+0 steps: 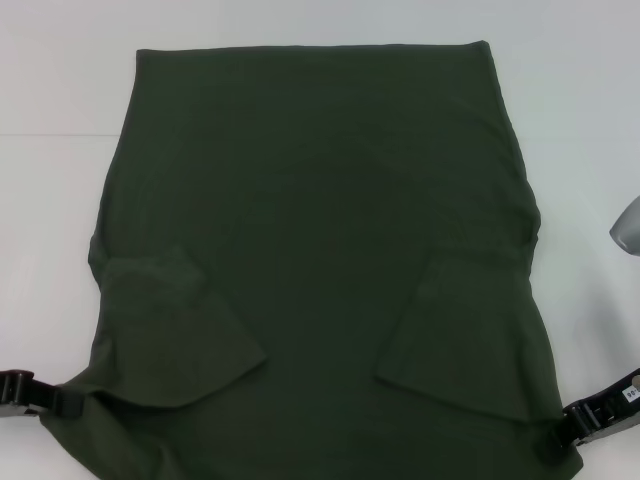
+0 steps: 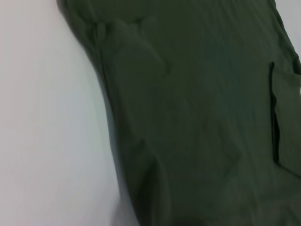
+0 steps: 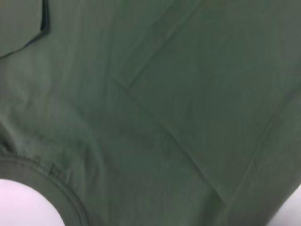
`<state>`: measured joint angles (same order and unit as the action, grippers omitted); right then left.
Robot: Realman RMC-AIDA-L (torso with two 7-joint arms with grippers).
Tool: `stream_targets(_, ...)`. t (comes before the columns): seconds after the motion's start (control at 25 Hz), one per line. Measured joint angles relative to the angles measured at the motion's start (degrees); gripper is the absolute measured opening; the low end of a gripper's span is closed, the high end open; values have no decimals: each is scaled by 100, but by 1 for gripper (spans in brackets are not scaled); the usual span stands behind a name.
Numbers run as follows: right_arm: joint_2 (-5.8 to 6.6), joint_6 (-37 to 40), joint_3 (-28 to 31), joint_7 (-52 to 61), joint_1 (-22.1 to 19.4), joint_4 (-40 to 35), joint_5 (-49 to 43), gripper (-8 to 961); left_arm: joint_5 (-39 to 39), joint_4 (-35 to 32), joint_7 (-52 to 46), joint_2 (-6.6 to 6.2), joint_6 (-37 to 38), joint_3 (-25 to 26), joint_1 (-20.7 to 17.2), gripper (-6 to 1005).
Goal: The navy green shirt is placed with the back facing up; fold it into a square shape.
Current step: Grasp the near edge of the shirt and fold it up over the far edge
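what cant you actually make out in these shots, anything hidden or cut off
- Left claw, head view: only black parts show at the navy green shirt's near left corner; the fingers are closed on the cloth.
- Right claw, head view: partly cut off by the frame edge at the near right corner.
- Shirt's near collar end: cut off by the bottom edge in the head view.
- Grey object at the right edge: mostly out of frame, unidentifiable.
- Shirt front: face down, unseen.

White table [image 1: 60, 90], plain surface. Lying directly on it: the navy green shirt [image 1: 320, 220], spread flat, plain side up, covering most of the middle from far edge to near edge. Both sleeves folded inward onto the body, left and right. Bare table visible either side; a grey object [image 1: 627, 225] at far right, probably off-surface.
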<state>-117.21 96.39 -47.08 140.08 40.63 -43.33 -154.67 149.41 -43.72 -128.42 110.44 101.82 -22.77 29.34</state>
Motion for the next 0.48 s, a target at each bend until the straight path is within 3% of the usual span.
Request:
stream_targets(0.16,31,215,25,-336,-2,7,8,66,2,42,72,-25,162,-3,1,15)
stream_targets(0.48,125,1151,119,-1220,-71,99,16,66,302,91,144,-124,1084,-77,-121,15)
